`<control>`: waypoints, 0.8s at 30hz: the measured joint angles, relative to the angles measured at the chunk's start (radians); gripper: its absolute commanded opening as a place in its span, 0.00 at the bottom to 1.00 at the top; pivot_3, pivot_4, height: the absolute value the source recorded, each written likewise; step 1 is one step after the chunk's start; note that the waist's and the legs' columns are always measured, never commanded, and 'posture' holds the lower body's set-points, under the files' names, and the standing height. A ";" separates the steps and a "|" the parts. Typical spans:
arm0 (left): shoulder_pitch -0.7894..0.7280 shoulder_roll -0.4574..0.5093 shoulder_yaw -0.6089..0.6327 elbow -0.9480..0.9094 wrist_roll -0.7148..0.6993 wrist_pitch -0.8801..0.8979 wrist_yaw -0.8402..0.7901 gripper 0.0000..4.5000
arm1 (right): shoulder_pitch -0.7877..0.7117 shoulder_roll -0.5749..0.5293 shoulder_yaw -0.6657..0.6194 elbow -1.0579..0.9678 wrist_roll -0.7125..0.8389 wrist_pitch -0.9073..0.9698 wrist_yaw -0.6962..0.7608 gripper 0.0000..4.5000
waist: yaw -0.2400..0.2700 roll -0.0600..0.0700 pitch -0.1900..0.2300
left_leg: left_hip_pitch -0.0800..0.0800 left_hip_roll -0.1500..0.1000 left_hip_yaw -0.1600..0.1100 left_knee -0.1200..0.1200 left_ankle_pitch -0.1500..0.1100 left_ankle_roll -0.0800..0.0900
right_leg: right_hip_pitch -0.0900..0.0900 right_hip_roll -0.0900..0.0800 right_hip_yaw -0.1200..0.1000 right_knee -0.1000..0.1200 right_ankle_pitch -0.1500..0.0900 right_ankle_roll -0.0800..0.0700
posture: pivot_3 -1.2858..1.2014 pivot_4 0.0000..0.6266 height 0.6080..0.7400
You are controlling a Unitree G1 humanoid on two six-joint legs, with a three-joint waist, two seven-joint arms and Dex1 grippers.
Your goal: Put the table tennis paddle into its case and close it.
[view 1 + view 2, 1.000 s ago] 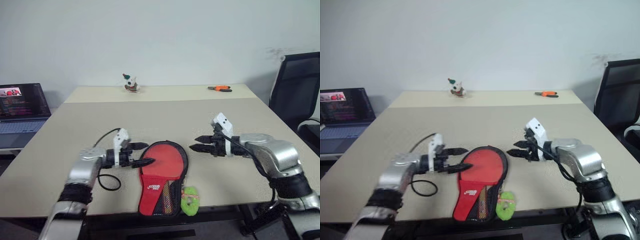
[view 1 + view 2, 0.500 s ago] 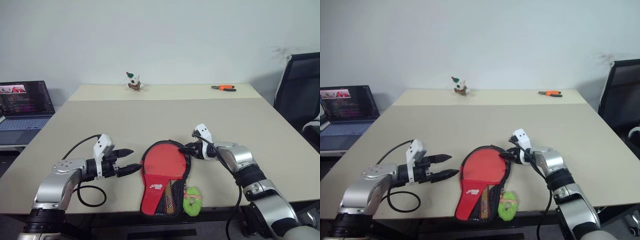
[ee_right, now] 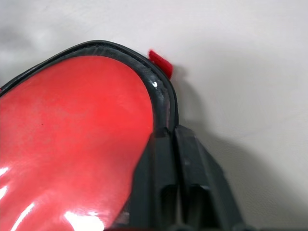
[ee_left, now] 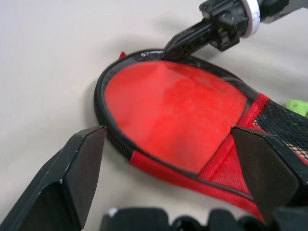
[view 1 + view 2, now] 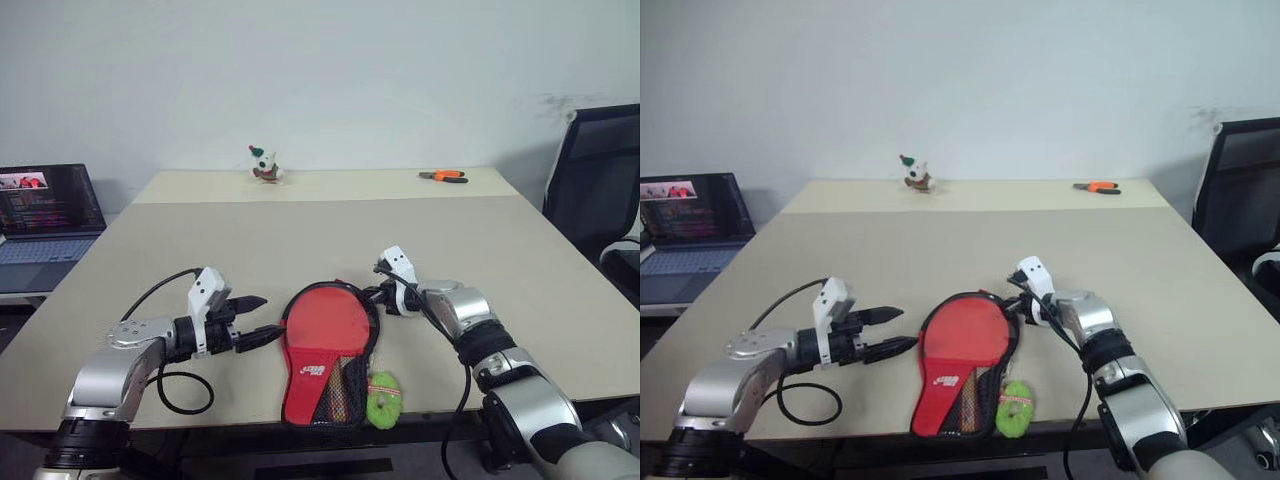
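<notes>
The table tennis paddle [image 5: 327, 318] lies red face up inside its case [image 5: 372, 335], near the table's front edge. The case's black zipper rim circles the head, and mesh covers the handle end. A green fuzzy charm [image 5: 381, 397] lies beside the case. My right gripper [image 5: 374, 296] is shut on the rim at the head's far right edge. In the right wrist view its closed fingertips [image 3: 167, 137] pinch the black rim next to a small red tab [image 3: 160, 62]. My left gripper [image 5: 268, 316] stands open just left of the head, touching nothing.
The beige table [image 5: 300, 230] carries a small toy figure [image 5: 262, 166] and orange pliers [image 5: 441, 176] at its far edge. A laptop [image 5: 45, 215] sits off to the left and a black chair [image 5: 595, 190] to the right. A black cable loop [image 5: 180, 385] hangs by my left arm.
My right gripper came down and left onto the case's rim and shut there. My left gripper drew back to the left, off the paddle head, still open.
</notes>
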 measured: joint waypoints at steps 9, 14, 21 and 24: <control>-0.018 0.000 -0.018 0.001 -0.001 -0.004 0.002 1.00 | -0.137 0.061 -0.003 0.233 -0.066 -0.165 -0.050 0.01 | -0.022 0.000 0.000 | 0.002 0.000 0.003 0.000 0.000 0.000 | 0.000 0.001 0.003 0.002 0.001 -0.002 | 0.52 0.24 1.00; -0.018 0.001 -0.019 0.001 -0.001 -0.005 0.002 1.00 | -0.217 0.070 -0.015 0.344 -0.091 -0.249 -0.074 0.01 | -0.020 0.000 0.000 | 0.002 0.000 0.003 -0.002 0.000 0.000 | 0.000 0.001 0.003 0.000 0.001 -0.002 | 0.52 0.24 1.00; -0.024 0.001 -0.030 0.002 0.000 -0.007 0.002 1.00 | -0.254 0.098 -0.031 0.419 -0.109 -0.289 -0.079 0.01 | -0.020 0.000 0.000 | 0.002 0.001 0.004 -0.008 0.000 0.000 | -0.002 -0.001 0.003 -0.002 0.001 -0.002 | 0.52 0.24 1.00; -0.032 0.000 -0.047 0.008 0.002 -0.017 0.001 1.00 | -0.254 0.110 -0.039 0.422 -0.118 -0.289 -0.068 0.17 | -0.022 0.000 0.000 | 0.003 0.001 0.005 -0.009 0.000 0.000 | -0.002 -0.001 0.004 -0.002 0.001 -0.002 | 0.52 0.24 1.00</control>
